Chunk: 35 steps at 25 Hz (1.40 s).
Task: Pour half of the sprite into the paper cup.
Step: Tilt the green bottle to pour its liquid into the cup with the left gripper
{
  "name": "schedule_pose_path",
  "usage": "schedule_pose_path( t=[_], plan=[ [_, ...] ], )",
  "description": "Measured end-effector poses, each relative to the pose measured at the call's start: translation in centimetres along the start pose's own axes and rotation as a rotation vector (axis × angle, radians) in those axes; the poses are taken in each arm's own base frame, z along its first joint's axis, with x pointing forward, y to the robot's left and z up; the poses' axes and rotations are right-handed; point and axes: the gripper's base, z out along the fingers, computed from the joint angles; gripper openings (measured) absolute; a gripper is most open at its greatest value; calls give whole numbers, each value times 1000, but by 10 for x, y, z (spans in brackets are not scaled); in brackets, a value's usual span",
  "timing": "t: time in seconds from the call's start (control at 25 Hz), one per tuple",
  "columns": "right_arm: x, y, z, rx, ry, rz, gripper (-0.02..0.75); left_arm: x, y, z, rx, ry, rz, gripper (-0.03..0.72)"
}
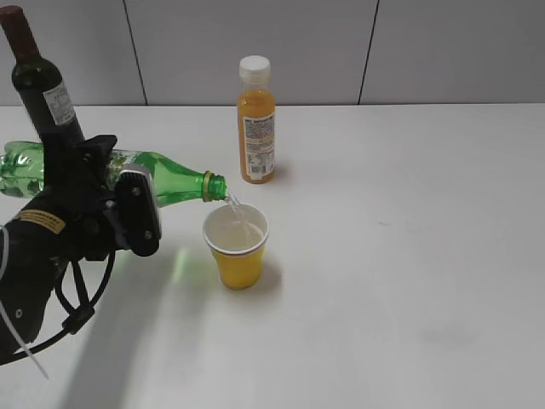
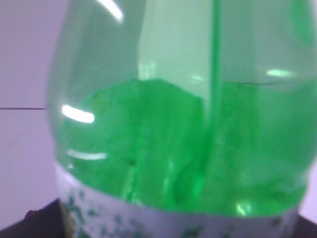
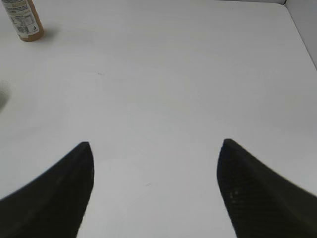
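The sprite (image 1: 166, 183) lies nearly flat in the air at the left of the table (image 1: 409, 256), its open mouth tipped just over the rim of the paper cup (image 1: 237, 248). A thin clear stream falls from the mouth into the cup, which stands upright on the table and already holds some pale liquid. The left gripper (image 1: 119, 209) is clamped around the bottle's middle, about where the label band sits. Up close in the left wrist view, the sprite (image 2: 183, 148) fills everything: green plastic, a liquid line across it, and the white-green label at the bottom edge.

Behind the cup, a bit toward the wall, an orange juice bottle (image 1: 256, 121) with a white cap stands upright, apart from the cup. A dark wine bottle (image 1: 38, 81) stands at the far left behind the arm.

The right gripper (image 3: 154, 188) hangs over bare table with its two dark fingers (image 3: 54, 193) spread wide, holding nothing; the juice bottle's base (image 3: 24, 21) shows in that view's far corner.
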Motion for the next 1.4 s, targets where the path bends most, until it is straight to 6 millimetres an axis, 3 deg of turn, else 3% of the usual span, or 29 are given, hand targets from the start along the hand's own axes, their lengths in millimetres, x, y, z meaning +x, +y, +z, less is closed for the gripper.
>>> schedule_pose_path(
  t=[1.4],
  plan=[
    [0,0,0,0,0,0,583,1,0,0,-1,15,43,461]
  ],
)
